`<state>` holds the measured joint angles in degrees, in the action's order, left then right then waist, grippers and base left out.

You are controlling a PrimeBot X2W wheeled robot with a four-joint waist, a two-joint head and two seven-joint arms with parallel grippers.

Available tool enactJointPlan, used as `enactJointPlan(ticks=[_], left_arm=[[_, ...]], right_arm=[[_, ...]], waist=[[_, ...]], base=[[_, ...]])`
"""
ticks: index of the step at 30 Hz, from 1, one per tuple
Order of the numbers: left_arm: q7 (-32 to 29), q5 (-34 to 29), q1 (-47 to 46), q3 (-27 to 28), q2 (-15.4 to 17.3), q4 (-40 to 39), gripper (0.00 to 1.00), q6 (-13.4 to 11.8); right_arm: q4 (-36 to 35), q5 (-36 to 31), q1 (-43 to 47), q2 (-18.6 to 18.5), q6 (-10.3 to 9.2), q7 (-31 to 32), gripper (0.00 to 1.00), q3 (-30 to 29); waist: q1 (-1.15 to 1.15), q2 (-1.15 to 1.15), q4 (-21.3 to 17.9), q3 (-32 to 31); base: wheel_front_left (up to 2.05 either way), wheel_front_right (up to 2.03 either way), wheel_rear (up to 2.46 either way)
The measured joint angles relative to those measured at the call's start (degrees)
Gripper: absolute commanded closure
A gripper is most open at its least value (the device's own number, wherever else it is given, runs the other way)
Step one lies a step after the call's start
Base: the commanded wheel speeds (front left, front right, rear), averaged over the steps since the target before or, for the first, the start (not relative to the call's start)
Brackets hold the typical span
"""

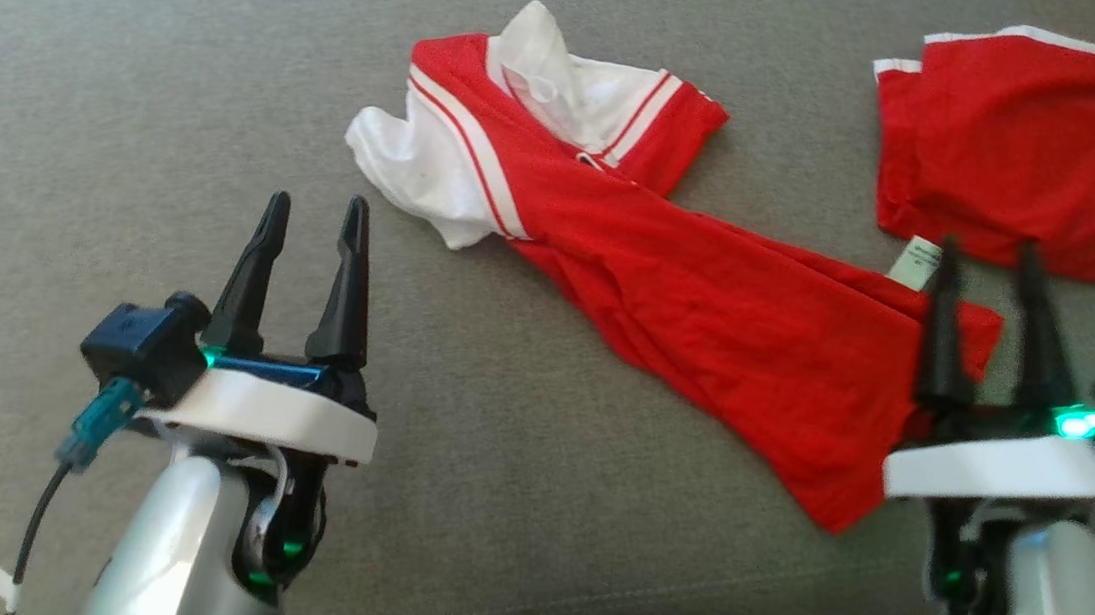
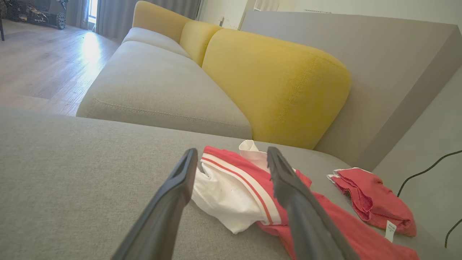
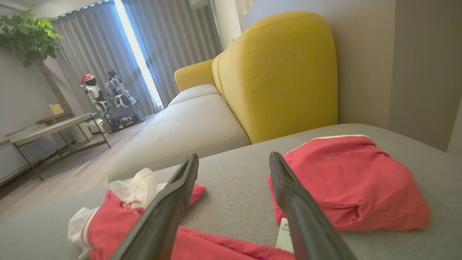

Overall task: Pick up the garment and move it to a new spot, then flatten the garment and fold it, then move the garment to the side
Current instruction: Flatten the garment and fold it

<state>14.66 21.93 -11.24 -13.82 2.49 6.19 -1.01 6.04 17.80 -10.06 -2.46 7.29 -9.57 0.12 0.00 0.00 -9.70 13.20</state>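
The garment (image 1: pixel 672 269) is a red and white shirt lying crumpled and stretched slantwise across the grey cushion (image 1: pixel 125 106), its white collar end at the far left. My left gripper (image 1: pixel 317 200) hovers open near the front left, apart from the shirt's white sleeve (image 2: pixel 223 198), nothing between its fingers. My right gripper (image 1: pixel 987 251) stands open at the front right, over the shirt's red hem end, and holds nothing. In the right wrist view the shirt (image 3: pixel 119 224) lies low on the left, with a white label (image 3: pixel 283 234) between my fingers (image 3: pixel 169 206).
A second red piece with white trim (image 1: pixel 1014 162) lies folded at the far right of the cushion, just beyond my right gripper. Yellow backrests (image 2: pixel 281 86) and a grey wall panel (image 2: pixel 361 72) rise behind. The cushion's front edge (image 1: pixel 680 602) runs close to my wrists.
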Motion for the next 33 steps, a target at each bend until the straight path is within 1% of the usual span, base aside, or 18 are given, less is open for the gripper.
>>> enactJointPlan(ticks=[1, 3, 5, 7, 11, 15, 20, 25, 26, 27, 30, 33], left_arm=[[0.0, -0.3, -0.09, 0.21, 0.01, 0.74, 0.0, -0.04], [0.0, -1.19, -0.87, 0.78, 0.01, 3.34, 0.0, -0.88], [0.0, -2.85, -2.32, 1.2, 0.0, 7.98, 0.0, -2.19], [-0.01, -3.65, -4.04, 1.27, 0.0, 12.22, 0.0, -2.76], [-0.01, -4.21, -8.09, 1.47, -0.03, 17.17, 0.0, -2.52], [-0.01, -4.39, -14.96, 1.65, 0.13, 23.59, 0.0, -0.93], [-0.1, -6.37, -20.43, 1.15, 1.1, 32.65, 0.0, -1.11], [-1.46, -9.26, -23.45, -0.74, 2.5, 40.08, 0.0, -2.08], [-1.48, -9.34, -23.86, -0.87, 2.64, 41.11, 0.48, -2.07], [-1.47, -9.33, -24.37, -0.97, 2.67, 42.16, 1.0, -2.03], [-1.41, -9.33, -25.54, -1.43, 2.7, 44.19, 1.0, -1.48], [-0.86, -9.32, -26.23, -1.31, 2.74, 44.21, 1.0, -1.59]], right_arm=[[-0.58, -0.66, 0.58, 0.05, 0.0, 0.0, 0.0, 1.27], [-1.16, 0.18, 1.64, 0.03, 0.0, -0.08, 0.0, 1.89], [-1.3, 0.6, 2.26, -0.04, 0.0, -0.55, 0.0, 2.02], [-1.41, 0.89, 2.53, -0.04, 0.0, -0.6, 0.0, 2.69], [-1.66, 1.18, 2.43, -0.03, 0.0, -1.11, 0.0, 3.39], [-1.6, 1.36, 2.43, -0.04, 0.0, -1.72, 0.0, 3.35], [-1.36, 1.78, 2.38, -0.03, 0.0, -2.44, 0.0, 3.8], [-0.79, 1.88, 2.37, -0.03, 0.0, -3.04, 0.0, 3.9], [-0.67, 1.89, 2.37, -0.03, 0.0, -3.05, 0.0, 3.92], [-0.51, 1.89, 2.36, -0.03, 0.0, -3.08, 0.0, 3.93], [-0.19, 2.26, 2.35, -0.03, 0.0, -3.56, 0.0, 4.11], [0.21, 2.35, 2.33, -0.03, 0.0, -3.61, 0.0, 4.13]], waist=[[0.0, 0.0, -0.38, 0.16], [0.0, 0.0, -1.19, 0.53], [0.0, 0.0, -2.09, 0.97], [0.0, 0.0, -2.99, 1.46], [0.0, 0.0, -4.35, 2.31], [0.0, 0.0, -6.18, 3.22], [0.0, 0.0, -8.07, 3.86], [0.0, 0.0, -9.14, 4.16], [0.0, 0.0, -9.26, 4.2], [0.0, 0.0, -9.35, 4.23], [0.0, 0.0, -9.44, 4.24], [0.0, 0.0, -9.23, 4.11]], base=[[0.0, 0.0, 0.0], [0.0, 0.0, 0.0], [0.0, 0.0, 0.0], [0.0, 0.0, 0.0], [0.0, 0.0, 0.0], [0.0, 0.0, 0.0], [0.0, 0.0, 0.0], [0.0, 0.0, 0.0], [0.0, 0.0, 0.0], [0.0, 0.0, 0.0], [0.0, 0.0, 0.0], [0.0, 0.0, 0.0]])
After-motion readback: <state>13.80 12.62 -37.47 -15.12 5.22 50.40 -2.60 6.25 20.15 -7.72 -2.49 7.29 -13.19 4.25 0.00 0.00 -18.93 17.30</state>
